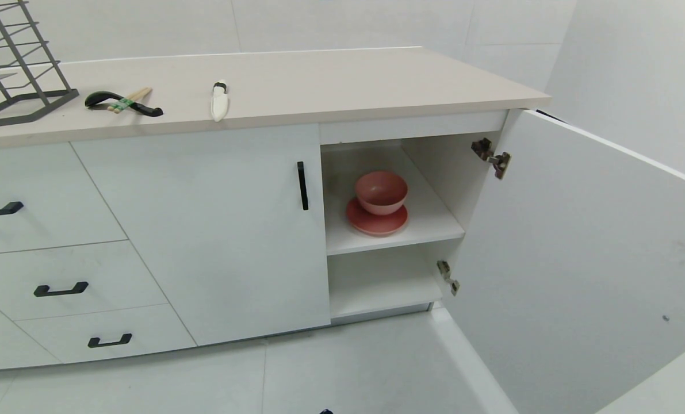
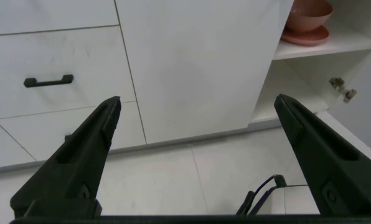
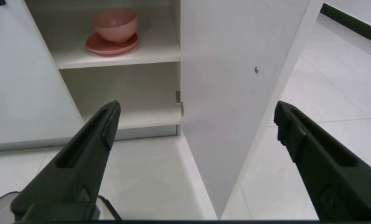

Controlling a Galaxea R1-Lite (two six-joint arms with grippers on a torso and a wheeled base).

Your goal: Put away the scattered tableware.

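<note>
Spoon (image 1: 98,99) n chopsticks (image 1: 138,95) are lying upper left, awaiting stowing; my left gripper (image 2: 197,99) n right gripper (image 3: 197,106) are hanging wide, prob for grabbing.

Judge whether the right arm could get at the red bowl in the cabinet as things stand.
Probably yes. The cabinet door stands wide open, the red bowl sits on a plate near the front of the shelf with nothing before it, and the right end effector is open.

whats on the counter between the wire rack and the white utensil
In the head view, a black spoon with chopsticks lying across it sits on the counter between the wire rack and the white utensil.
</note>
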